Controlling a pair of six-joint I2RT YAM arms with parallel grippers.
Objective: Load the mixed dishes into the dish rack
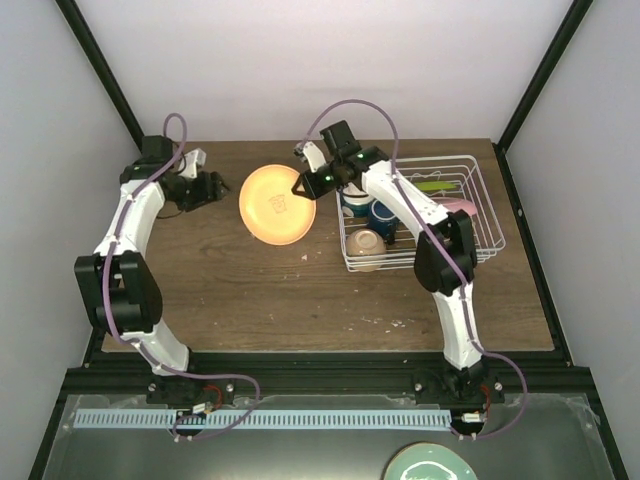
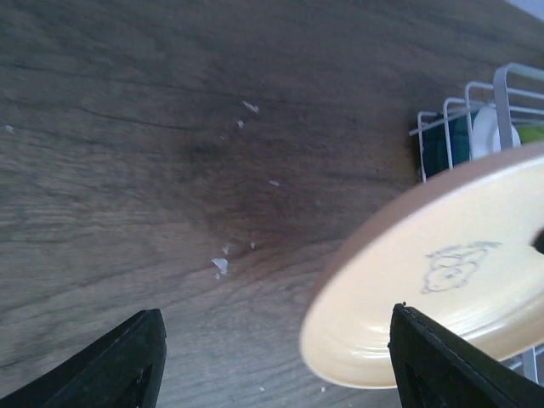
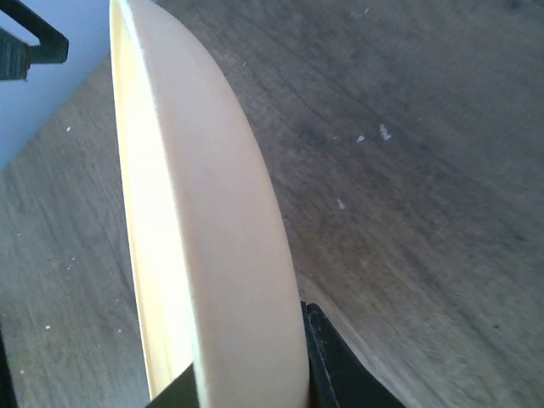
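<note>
My right gripper [image 1: 302,188] is shut on the right rim of a peach-tan plate [image 1: 276,204] and holds it tilted above the table, left of the dish rack [image 1: 478,215]. The plate fills the right wrist view edge-on [image 3: 212,229], pinched between my fingertips [image 3: 327,361], and shows in the left wrist view [image 2: 442,289]. The white wire rack holds a cream bowl [image 1: 366,246], a dark blue mug [image 1: 384,215], a lime green plate [image 1: 434,185] and a pink plate [image 1: 457,206]. My left gripper [image 1: 218,186] is open and empty, left of the plate.
The wooden table [image 1: 250,290] carries small white crumbs [image 2: 219,266]. A pale teal plate [image 1: 428,464] lies on the shelf below the near edge. Black frame posts stand at the back corners.
</note>
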